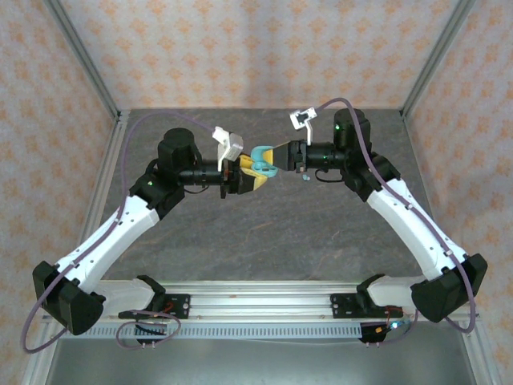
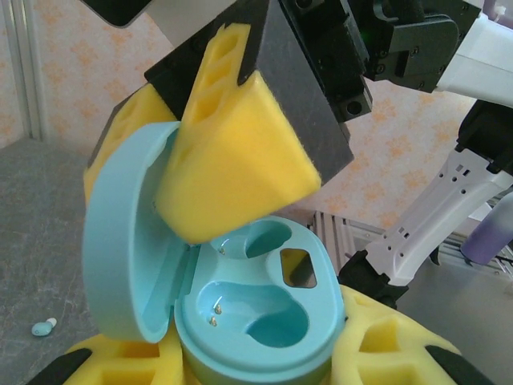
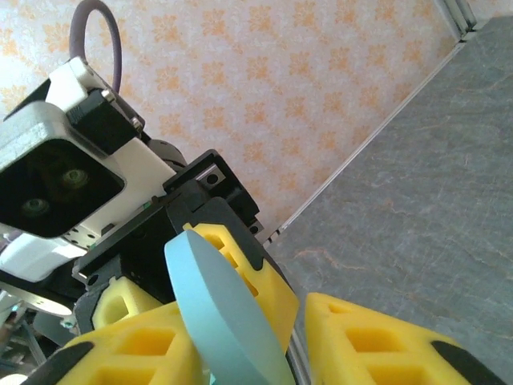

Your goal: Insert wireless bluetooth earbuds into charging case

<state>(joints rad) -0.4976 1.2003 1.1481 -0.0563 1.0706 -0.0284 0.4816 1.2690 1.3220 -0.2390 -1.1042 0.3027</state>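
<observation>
**Open case held up, one earbud on the bench**

The pale blue charging case (image 2: 264, 325) is clamped at its base between the yellow foam fingers of the left claw (image 2: 256, 365) and is held above the bench (image 2: 40, 200). Its lid (image 2: 128, 241) is swung wide open. The lid is straddled by the fingers of the right claw (image 3: 240, 329), with one pad pressed against its inner face. Whether the lid is truly gripped cannot be told. A pale blue earbud (image 2: 42, 327) is seen lying on the bench, well apart from the case.

- My overhead camera looks down from above and behind, over the whole table (image 1: 264, 233).
- Both wrist cameras sit close up, facing each other across the blue case (image 2: 240, 309).
</observation>
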